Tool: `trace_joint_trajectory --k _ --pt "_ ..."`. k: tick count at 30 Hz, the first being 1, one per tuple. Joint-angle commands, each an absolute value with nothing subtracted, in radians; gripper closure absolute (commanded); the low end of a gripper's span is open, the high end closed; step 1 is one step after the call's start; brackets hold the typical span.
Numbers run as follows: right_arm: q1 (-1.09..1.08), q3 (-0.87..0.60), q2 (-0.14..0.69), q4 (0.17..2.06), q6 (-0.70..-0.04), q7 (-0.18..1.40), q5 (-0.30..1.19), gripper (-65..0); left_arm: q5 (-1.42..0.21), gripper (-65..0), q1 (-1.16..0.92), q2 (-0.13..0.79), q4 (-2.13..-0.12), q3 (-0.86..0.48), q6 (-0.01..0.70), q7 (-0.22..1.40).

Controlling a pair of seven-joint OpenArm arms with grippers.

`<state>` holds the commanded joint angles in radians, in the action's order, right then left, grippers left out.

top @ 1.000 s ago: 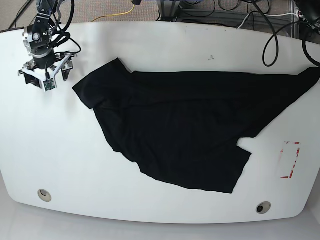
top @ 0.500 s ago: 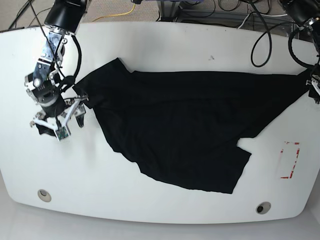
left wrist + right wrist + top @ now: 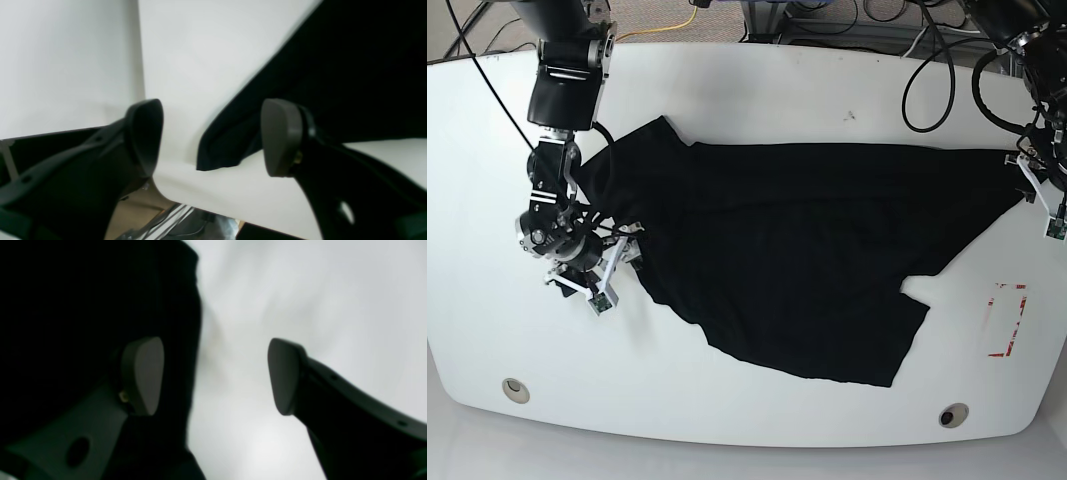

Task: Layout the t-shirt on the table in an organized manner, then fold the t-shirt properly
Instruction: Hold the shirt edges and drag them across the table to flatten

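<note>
The t-shirt [image 3: 797,260] lies crumpled and skewed across the middle of the table [image 3: 747,90], its long upper hem running toward the right edge and a lower flap sagging toward the front edge, so the layout step is, in my judgement, barely begun. Both arms sit at opposite ends of the cloth, which makes sense if the aim is to pull it taut and square between 2 anchor points. The right gripper [image 3: 215,376] is low near the table's left edge, its jaws spread wide with nothing between them; in the right wrist view 1 pad hangs over the dark fabric while the other hangs over bare white tabletop, so it straddles the cloth's border, though that view is too blurred to tell whether either pad touches. The left gripper [image 3: 211,138] is at the right edge, jaws likewise parted and empty, with the pointed tip of the shirt lying between the pads, right at the table's curved rim. That tip looks like a corner or sleeve end, a sensible place to pinch, since thin soft cloth is likely to slide unless caught at a fold or seam. The red dashed rectangle [image 3: 1009,320] near the front right corner is uncovered, close to the shirt's lower flap.
</note>
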<state>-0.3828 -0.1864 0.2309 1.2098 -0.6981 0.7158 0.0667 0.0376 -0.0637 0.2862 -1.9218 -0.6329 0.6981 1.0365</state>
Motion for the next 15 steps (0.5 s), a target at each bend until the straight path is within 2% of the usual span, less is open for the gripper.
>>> trace_joint_trajectory --k 4,15 --pt "-0.406 -0.171 0.242 1.096 -0.698 0.653 0.107 -46.8 0.038 -39.9 -0.064 0.286 -1.922 -0.633 0.698 1.036" --pt "-0.45 -0.099 0.22 0.96 -0.698 0.572 0.107 -46.8 0.039 -39.9 -0.064 0.286 -1.922 -0.633 0.698 1.036"
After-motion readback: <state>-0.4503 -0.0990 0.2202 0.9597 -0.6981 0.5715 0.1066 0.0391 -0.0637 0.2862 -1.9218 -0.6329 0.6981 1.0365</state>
